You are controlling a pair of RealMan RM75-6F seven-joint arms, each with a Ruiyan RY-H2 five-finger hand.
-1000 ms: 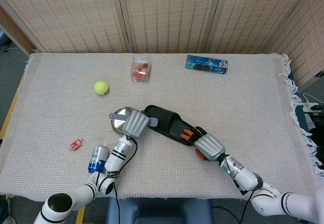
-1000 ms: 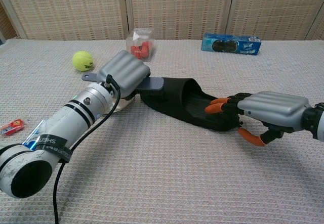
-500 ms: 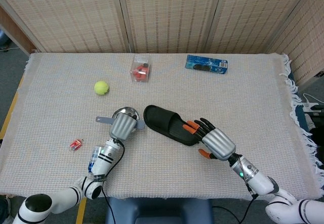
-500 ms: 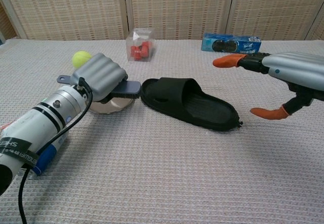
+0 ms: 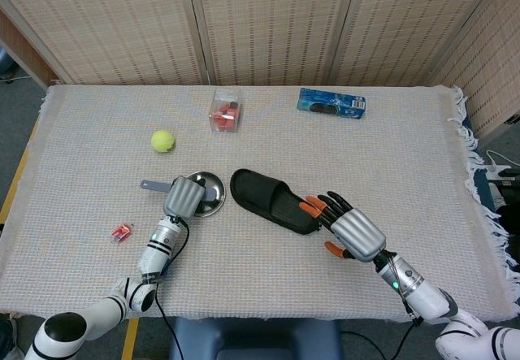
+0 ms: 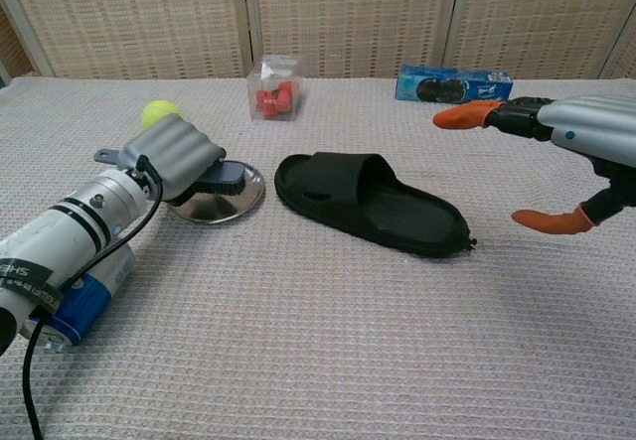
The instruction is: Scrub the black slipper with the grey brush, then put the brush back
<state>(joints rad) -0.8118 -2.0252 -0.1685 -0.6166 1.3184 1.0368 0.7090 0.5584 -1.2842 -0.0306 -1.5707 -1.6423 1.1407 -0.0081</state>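
Note:
The black slipper [image 5: 271, 201] [image 6: 370, 203] lies flat in the middle of the table, toe toward the left. My left hand [image 5: 183, 196] [image 6: 175, 160] grips the grey brush [image 6: 223, 173] [image 5: 154, 186] and holds it over the round metal dish [image 5: 211, 198] [image 6: 235, 202], left of the slipper. Its fingers hide most of the brush; the handle end pokes out to the left. My right hand [image 5: 351, 228] [image 6: 556, 152] hovers above the table just right of the slipper's heel, fingers spread, holding nothing.
A yellow tennis ball [image 5: 162, 140] [image 6: 160, 113], a clear box of red pieces [image 5: 224, 110] [image 6: 274, 87] and a blue cookie pack [image 5: 331, 103] [image 6: 453, 83] lie toward the back. A blue can [image 6: 72, 304] and a small red item [image 5: 122, 232] sit near the front left.
My left hand drew the brush off the slipper's toe and leftward over the metal dish. My right hand let go of the slipper's heel, lifted and spread its fingers.

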